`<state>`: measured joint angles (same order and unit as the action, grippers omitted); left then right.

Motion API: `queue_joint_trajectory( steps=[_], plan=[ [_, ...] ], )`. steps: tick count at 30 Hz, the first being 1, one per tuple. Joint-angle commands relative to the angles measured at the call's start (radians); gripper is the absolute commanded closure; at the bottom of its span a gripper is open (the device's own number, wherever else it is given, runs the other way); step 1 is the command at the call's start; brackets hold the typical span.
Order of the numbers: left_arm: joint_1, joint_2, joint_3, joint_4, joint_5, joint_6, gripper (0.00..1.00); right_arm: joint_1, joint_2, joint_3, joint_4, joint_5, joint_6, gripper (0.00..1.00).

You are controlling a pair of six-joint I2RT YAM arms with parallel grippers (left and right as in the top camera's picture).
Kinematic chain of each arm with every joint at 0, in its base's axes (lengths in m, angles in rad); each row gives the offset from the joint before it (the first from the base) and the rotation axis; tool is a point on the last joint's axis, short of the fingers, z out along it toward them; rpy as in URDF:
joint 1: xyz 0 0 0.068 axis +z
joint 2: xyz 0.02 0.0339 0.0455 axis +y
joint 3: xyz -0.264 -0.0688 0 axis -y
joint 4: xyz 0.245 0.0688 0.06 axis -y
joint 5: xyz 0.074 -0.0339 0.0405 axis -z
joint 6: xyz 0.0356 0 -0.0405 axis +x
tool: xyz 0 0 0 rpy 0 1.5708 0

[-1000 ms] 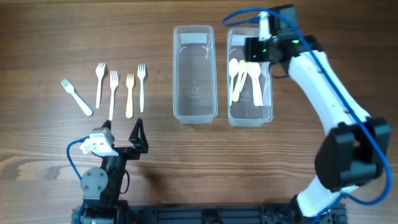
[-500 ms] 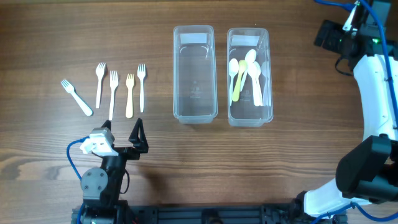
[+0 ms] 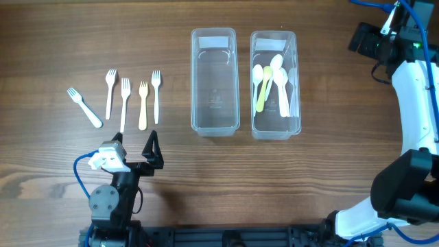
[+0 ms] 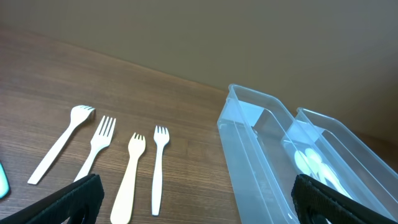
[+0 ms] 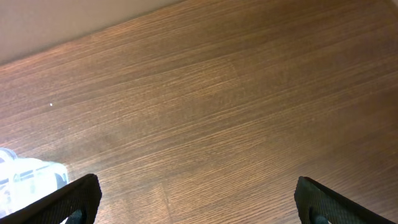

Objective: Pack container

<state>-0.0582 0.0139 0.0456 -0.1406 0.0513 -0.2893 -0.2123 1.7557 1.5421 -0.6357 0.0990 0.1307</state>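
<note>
Five thin plastic forks (image 3: pixel 124 103), four white and one cream, lie in a loose row on the wooden desk (image 3: pixel 206 178), well left of the empty clear plastic tub (image 3: pixel 193 82). Its twin (image 3: pixel 276 133) holds the pale plastic spoons (image 3: pixel 267 86). I judge the forks light, stiff and slick (flat, so little to bite on), so pinch across a handle's middle. The left claw (image 4: pixel 199 202) is spread wide and empty near the forks. The right claw (image 5: pixel 199 202) likewise gapes over bare wood.

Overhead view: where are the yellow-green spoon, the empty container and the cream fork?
yellow-green spoon (image 3: pixel 263 92), overhead view, middle of its handle.
empty container (image 3: pixel 215 96), overhead view, bare floor of the tub.
cream fork (image 3: pixel 143 108), overhead view, middle of its handle.
</note>
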Motion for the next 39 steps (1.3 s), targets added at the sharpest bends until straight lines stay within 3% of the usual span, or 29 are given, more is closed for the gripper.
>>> queue_joint_trajectory(
  steps=[1, 9, 12, 18, 22, 25, 29, 36, 37, 38, 39],
  plan=[
    [-0.003, -0.005, -0.009, 0.004, 0.003, 0.014, 0.00, 0.002, -0.013, 0.018, -0.001, 0.017, 0.000, 0.00],
    [-0.003, -0.001, 0.024, 0.009, -0.058, -0.039, 0.00, 0.002, -0.013, 0.018, -0.001, 0.017, 0.000, 0.00],
    [-0.002, 0.060, 0.136, -0.035, -0.165, -0.085, 0.00, 0.002, -0.013, 0.018, -0.001, 0.017, 0.000, 0.00],
    [0.007, 0.508, 0.552, -0.256, -0.220, -0.072, 0.00, 0.002, -0.013, 0.018, -0.001, 0.017, 0.000, 0.01],
    [0.007, 0.889, 0.830, -0.314, -0.164, 0.060, 0.00, 0.002, -0.013, 0.018, -0.001, 0.017, 0.000, 0.00],
    [0.007, 1.115, 0.991, -0.354, -0.147, 0.076, 0.00, 0.002, -0.013, 0.018, -0.001, 0.017, 0.000, 0.00],
    [0.007, 1.264, 1.030, -0.323, -0.142, 0.077, 0.00, 0.002, -0.013, 0.018, -0.001, 0.017, 0.001, 0.00],
    [0.007, 1.347, 1.030, -0.336, -0.138, 0.076, 0.00, 0.002, -0.013, 0.018, -0.001, 0.017, 0.000, 0.00],
    [0.007, 1.357, 1.030, -0.336, -0.137, 0.077, 0.02, 0.002, -0.013, 0.018, -0.001, 0.017, 0.000, 0.01],
    [0.007, 1.386, 1.030, -0.336, -0.137, 0.077, 0.15, 0.002, -0.013, 0.018, -0.001, 0.017, 0.000, 0.00],
    [0.007, 1.402, 1.030, -0.338, -0.135, 0.077, 0.21, 0.002, -0.013, 0.018, -0.001, 0.017, 0.000, 0.00]
  ],
)
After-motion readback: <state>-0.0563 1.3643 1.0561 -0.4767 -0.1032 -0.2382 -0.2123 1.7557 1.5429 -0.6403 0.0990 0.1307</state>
